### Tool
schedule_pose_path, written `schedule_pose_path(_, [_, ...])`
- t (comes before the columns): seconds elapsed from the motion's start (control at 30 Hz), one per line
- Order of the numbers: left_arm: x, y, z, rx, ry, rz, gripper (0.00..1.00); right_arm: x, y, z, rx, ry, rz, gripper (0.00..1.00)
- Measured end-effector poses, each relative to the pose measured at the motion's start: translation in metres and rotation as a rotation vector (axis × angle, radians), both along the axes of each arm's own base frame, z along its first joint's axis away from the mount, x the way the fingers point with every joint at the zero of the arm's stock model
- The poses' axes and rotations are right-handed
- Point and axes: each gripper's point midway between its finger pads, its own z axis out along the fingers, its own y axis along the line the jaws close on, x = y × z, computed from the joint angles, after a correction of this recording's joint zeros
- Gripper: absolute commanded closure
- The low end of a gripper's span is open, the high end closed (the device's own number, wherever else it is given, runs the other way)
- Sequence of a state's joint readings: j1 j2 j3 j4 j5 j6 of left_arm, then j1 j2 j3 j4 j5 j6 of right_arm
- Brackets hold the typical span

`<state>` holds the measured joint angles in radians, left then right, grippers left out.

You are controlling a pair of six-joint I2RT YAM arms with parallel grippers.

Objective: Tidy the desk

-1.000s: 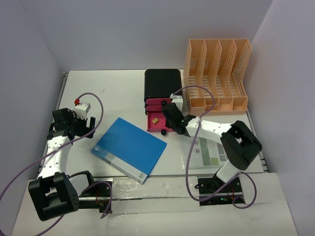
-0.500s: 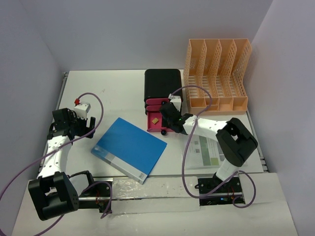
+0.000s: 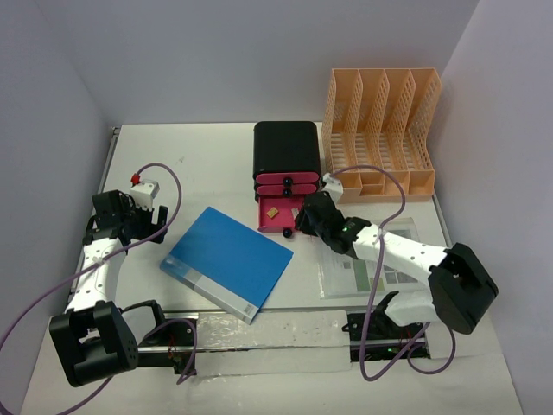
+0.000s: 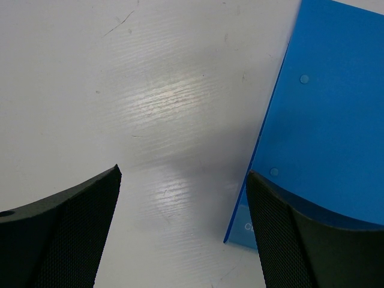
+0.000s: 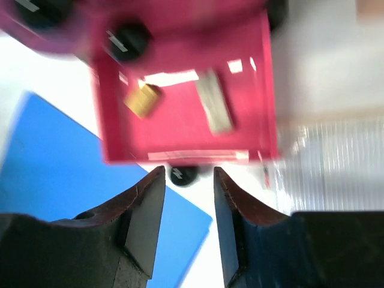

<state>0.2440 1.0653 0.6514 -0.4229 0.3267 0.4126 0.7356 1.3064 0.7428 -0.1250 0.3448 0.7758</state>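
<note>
The white desk (image 3: 207,160) carries a black box with pink drawers (image 3: 285,156). Its bottom drawer (image 5: 180,90) is pulled out, with a small gold piece (image 5: 143,99) and a grey strip (image 5: 214,108) lying inside. My right gripper (image 5: 189,177) is open just in front of that drawer, and the drawer's black knob (image 5: 183,174) sits at the gap between the fingertips, ungripped. In the top view the right gripper (image 3: 302,221) hangs at the drawer's near right corner. My left gripper (image 4: 183,180) is open over bare desk beside a blue folder (image 4: 324,108), holding nothing.
The blue folder (image 3: 226,262) lies flat mid-desk between the arms. An orange slotted file rack (image 3: 380,134) stands at the back right beside the black box. A printed sheet in a clear sleeve (image 3: 367,264) lies under the right arm. A metal rail (image 3: 108,164) runs along the left edge.
My right gripper has drawn back from above the open drawer to its front edge, and that arm's elbow has swung to the right. The left arm has not moved.
</note>
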Motion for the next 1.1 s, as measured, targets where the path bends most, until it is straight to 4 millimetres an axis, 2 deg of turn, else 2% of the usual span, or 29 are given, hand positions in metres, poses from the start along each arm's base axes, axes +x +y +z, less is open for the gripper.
schedule_pose_path(0.2, [0.000,0.000,-0.001,-0.001,0.003,0.000,0.09,-0.033,0.004,-0.052,0.026,0.148,0.003,0.63])
schedule_pose_path(0.43, [0.000,-0.001,-0.001,-0.006,0.002,-0.005,0.09,-0.031,0.018,-0.085,0.017,0.227,-0.002,0.64])
schedule_pose_path(0.63, [0.000,-0.001,-0.001,-0.006,0.002,-0.005,0.09,-0.012,0.027,-0.081,0.010,0.212,-0.022,0.63])
schedule_pose_path(1.1, [0.000,-0.001,-0.003,-0.008,0.009,-0.005,0.09,0.036,0.009,-0.081,0.013,0.189,-0.146,0.63])
